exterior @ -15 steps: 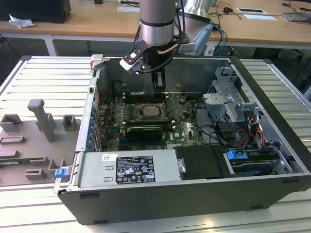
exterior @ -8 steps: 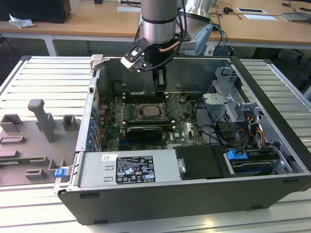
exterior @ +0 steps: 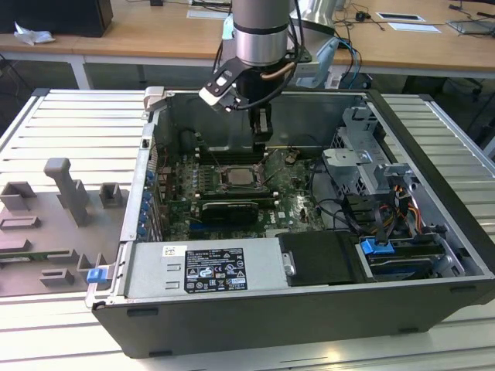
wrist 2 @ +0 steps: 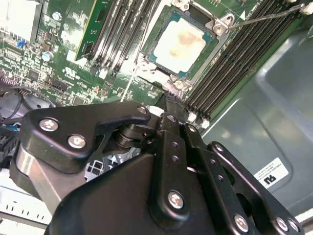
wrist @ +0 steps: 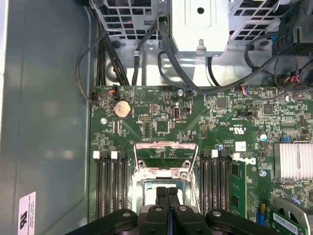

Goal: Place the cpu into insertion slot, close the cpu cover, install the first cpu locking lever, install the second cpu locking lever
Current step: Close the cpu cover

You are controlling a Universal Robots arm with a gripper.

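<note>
The cpu (wrist 2: 182,43) sat in the insertion slot (exterior: 240,176), the gripper (wrist: 167,195) close over it, jaws pressed together, nothing between. Judged light, stiff, fragile; best held by opposite edges.

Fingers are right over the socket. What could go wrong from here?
1. The shut gripper hangs over the cpu; a low or skewed descent could scrape its top.
2. The thin locking lever sticks out beside the cpu; the fingers might slip off it or bend it.
</note>
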